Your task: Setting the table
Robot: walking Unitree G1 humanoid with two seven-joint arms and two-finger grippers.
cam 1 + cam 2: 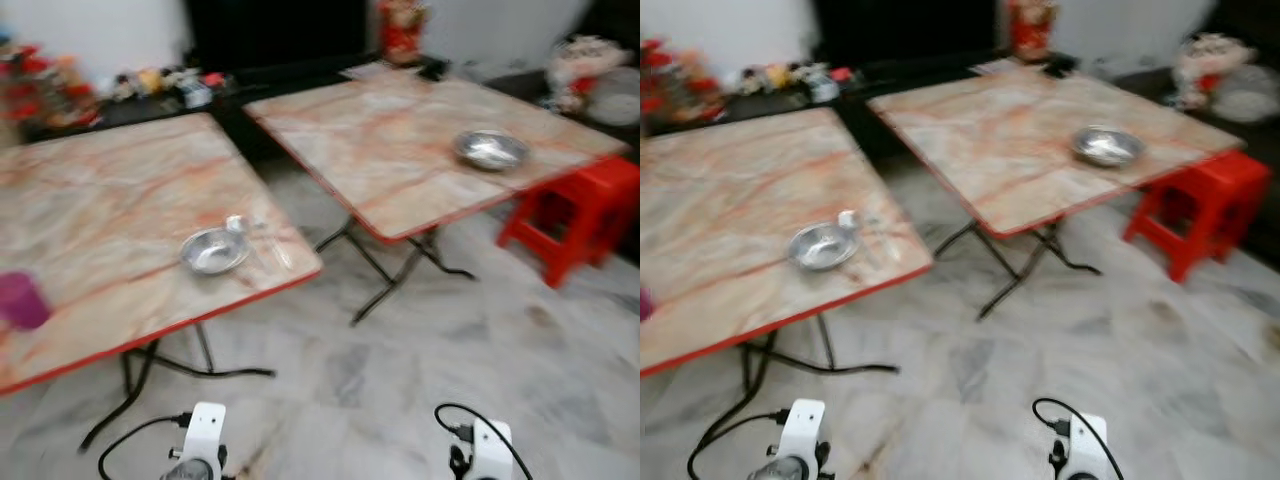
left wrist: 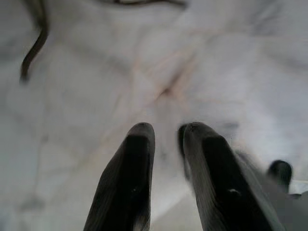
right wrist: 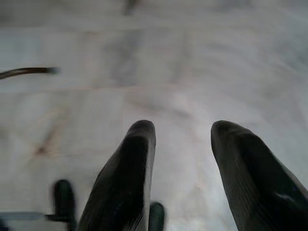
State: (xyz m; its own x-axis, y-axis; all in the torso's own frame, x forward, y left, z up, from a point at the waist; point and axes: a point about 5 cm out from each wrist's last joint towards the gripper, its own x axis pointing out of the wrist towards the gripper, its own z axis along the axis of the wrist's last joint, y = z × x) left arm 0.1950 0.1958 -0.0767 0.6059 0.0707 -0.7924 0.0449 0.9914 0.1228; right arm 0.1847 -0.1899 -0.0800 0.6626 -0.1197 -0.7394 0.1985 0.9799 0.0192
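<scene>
Two folding tables with pink marble tops and red edges stand ahead. On the left table [image 1: 90, 210] a steel bowl [image 1: 214, 250] sits near the front corner, with what looks like a spoon [image 1: 279, 252] and a fork beside it; a purple cup [image 1: 20, 300] stands at its left edge. The right table [image 1: 400, 150] carries another steel bowl [image 1: 490, 149]. Both arms hang low over the floor, short of the tables. My left gripper [image 2: 166, 132] shows a narrow gap and holds nothing. My right gripper [image 3: 183, 127] is open wider and empty.
A red plastic stool [image 1: 575, 215] stands by the right table's front right corner. Black table legs [image 1: 385, 265] splay onto the marble floor [image 1: 400, 380]. A dark low shelf with small ornaments [image 1: 160, 85] runs along the back wall. The picture is blurred.
</scene>
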